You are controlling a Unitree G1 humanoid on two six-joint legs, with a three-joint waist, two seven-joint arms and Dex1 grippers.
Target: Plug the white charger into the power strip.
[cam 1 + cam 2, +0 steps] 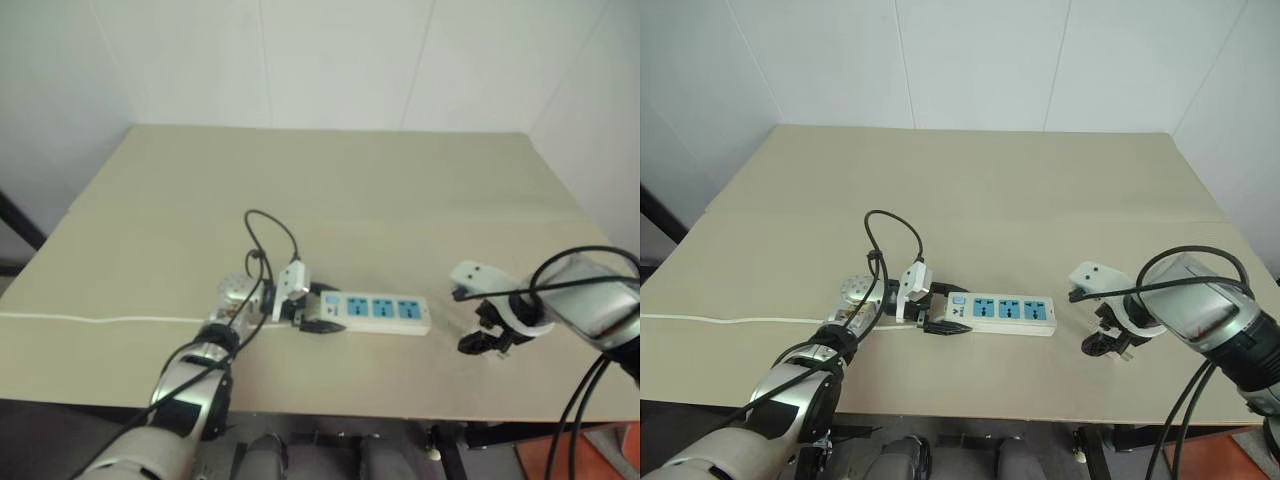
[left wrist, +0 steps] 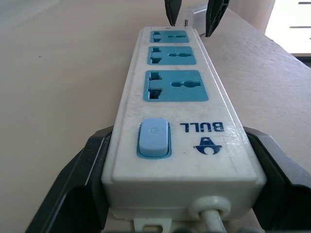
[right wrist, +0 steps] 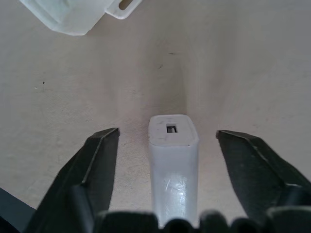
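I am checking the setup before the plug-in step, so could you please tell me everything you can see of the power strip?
The power strip is a long, flat white bar, plastic by its look, lying flat on the table. Three blue sockets sit in a row, all empty, followed by a pale blue switch and a blue BULL logo at the cord end. A thin white cord leaves that end. The left gripper is shut on that end, its black fingers against both long sides.

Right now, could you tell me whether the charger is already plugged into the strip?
No, the charger lies on the table between the right gripper's open fingers, and the strip's three sockets are empty.
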